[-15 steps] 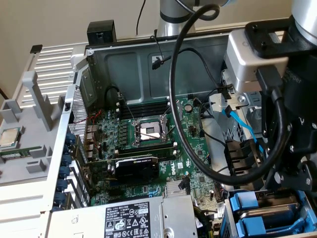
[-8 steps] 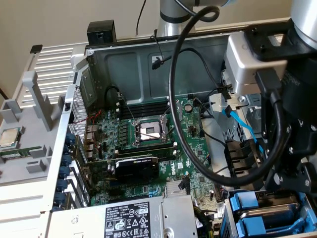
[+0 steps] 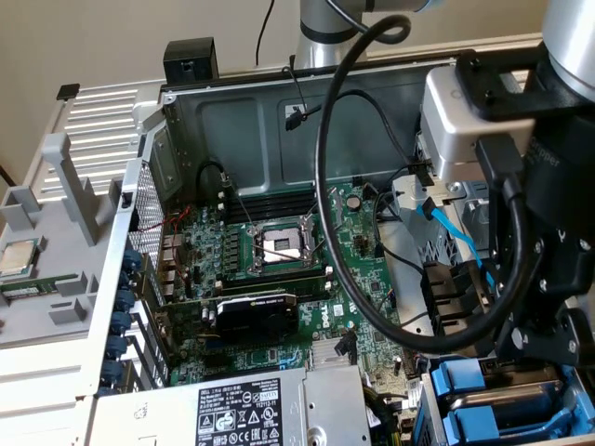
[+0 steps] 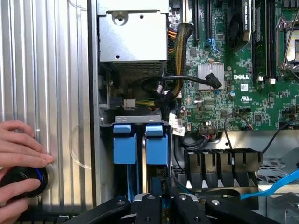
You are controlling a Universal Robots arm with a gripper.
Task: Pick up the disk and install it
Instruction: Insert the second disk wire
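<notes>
Gripper (image 4: 161, 205) poised low over the drive bay, jaws narrow, apparently pinched on the disk (image 4: 156, 144), though the contact itself is hard to see. Disk sits upright in the bay slot directly beneath the fingers, beside a second blue carrier (image 4: 124, 142). A person's hand (image 4: 18, 168) rests on a black knob (image 4: 23, 179) off to the side, probably to steer the robot.

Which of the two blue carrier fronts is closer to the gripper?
The blue carrier front on the motherboard side, in line with the gripper; the other sits by the chassis wall.
</notes>
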